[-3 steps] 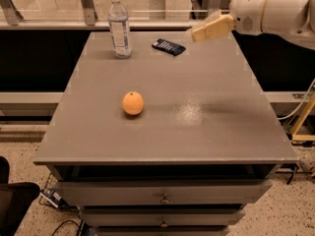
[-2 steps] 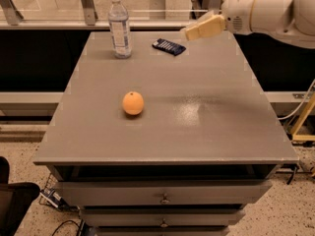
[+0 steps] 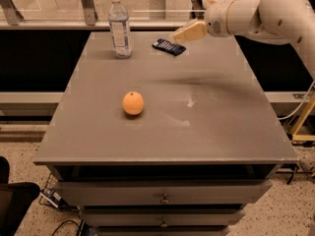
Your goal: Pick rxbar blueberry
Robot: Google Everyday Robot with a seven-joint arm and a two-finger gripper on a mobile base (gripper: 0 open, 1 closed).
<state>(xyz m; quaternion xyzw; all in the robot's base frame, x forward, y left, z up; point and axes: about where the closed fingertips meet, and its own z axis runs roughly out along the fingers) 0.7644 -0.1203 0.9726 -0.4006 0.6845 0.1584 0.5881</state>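
Grey table (image 3: 211, 132) over stacked drawers (image 3: 162, 194); speckled floor below, glass rail behind.

- Bottle (image 3: 119, 26): clear, white cap, upright, far left of the top.
- Orange (image 3: 133, 103): left of centre, well apart from everything else.
- Rxbar (image 3: 169, 47): dark blue, lying flat near the far edge, right of the bottle, slightly skewed.
- Arm (image 3: 268, 11): white, enters from the upper right.
- Gripper (image 3: 181, 34): tan, tip pointing left, just beside the rxbar's right end and well above it. Contact: none. How far open: cannot tell. The rxbar is on the table, not lifted.
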